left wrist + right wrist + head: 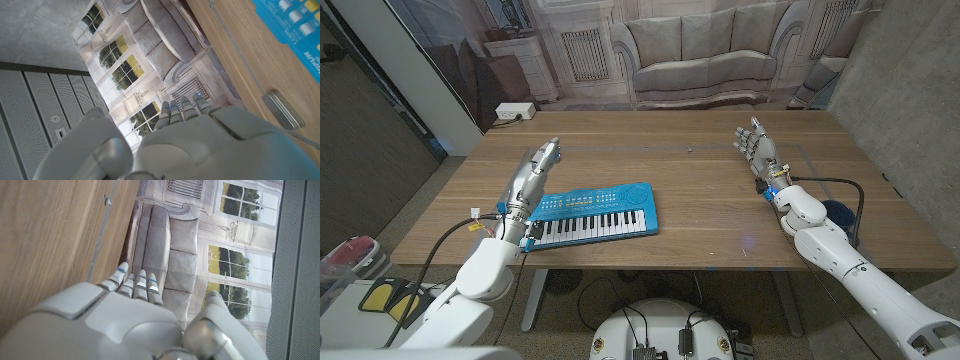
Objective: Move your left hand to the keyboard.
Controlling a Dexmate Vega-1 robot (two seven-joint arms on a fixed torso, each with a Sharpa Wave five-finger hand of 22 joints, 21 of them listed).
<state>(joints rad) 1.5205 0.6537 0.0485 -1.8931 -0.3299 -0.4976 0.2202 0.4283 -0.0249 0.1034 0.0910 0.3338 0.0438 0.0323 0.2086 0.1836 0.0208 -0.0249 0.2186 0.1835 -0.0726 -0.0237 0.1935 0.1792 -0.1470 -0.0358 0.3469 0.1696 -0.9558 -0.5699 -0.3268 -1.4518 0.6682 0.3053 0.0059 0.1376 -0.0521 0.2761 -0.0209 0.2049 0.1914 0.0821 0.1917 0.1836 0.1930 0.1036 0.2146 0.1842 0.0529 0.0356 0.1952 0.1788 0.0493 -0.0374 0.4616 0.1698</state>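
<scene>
A small blue keyboard [592,212] with white and black keys lies near the table's front edge, left of the middle. My left hand [532,172] hangs just beyond the keyboard's left end, fingers stretched out, holding nothing. A corner of the blue keyboard [295,25] appears in the left wrist view beside my left hand [175,140]. My right hand [757,147] stands upright over the right side of the table, fingers spread and empty. In the right wrist view, my right hand [130,315] is above bare wood.
The wooden table [690,190] is bare between the keyboard and my right hand. A white power strip [514,112] sits at the far left corner. A black cable [835,185] loops at the right edge. A backdrop with a printed sofa [705,50] stands behind the table.
</scene>
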